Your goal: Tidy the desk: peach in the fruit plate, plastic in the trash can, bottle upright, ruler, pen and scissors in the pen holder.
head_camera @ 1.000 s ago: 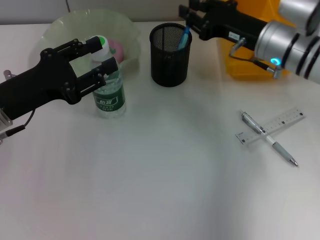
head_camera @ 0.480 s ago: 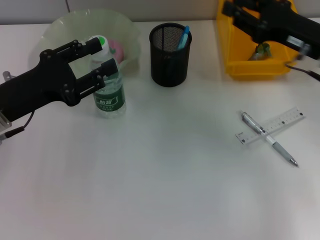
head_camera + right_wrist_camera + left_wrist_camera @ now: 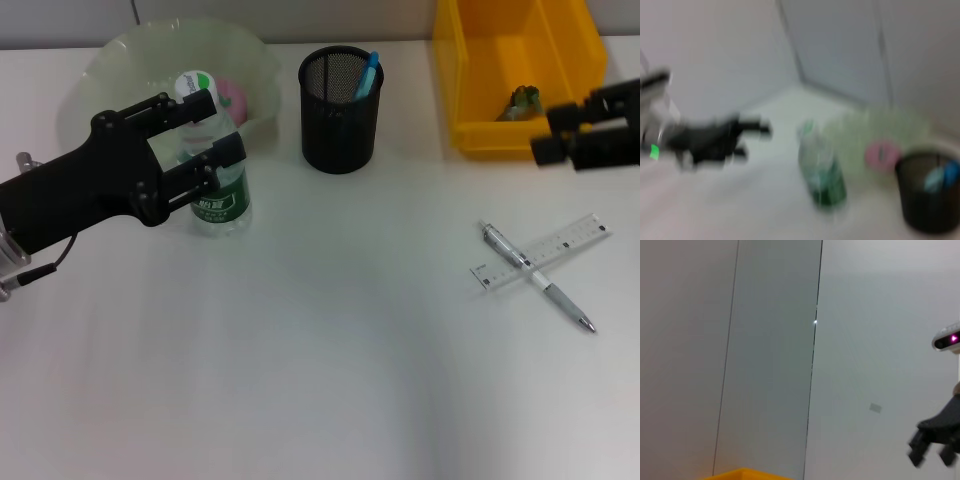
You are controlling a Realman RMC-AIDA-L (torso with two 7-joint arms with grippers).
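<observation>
Head view shows the left gripper (image 3: 205, 138) spread in the air near the upright water bottle (image 3: 215, 175), not touching it. The right gripper (image 3: 560, 135), beside the yellow trash bin (image 3: 455, 90), is partly open; pen (image 3: 538, 277) and ruler (image 3: 570, 240) lie crossed nearby.

A white table (image 3: 330, 350) spreads beneath the left fingers (image 3: 190, 103) and the right fingers (image 3: 552, 150) and fills the wide stretch between them. A grey wall (image 3: 330, 20) rises beyond both sets of fingertips. In the left wrist view, that wall is pale panels split by a dark upright seam (image 3: 815, 360). A thinner line (image 3: 727, 360) runs farther from the right fingers, and a small grey patch (image 3: 875, 408) sits near them.
</observation>
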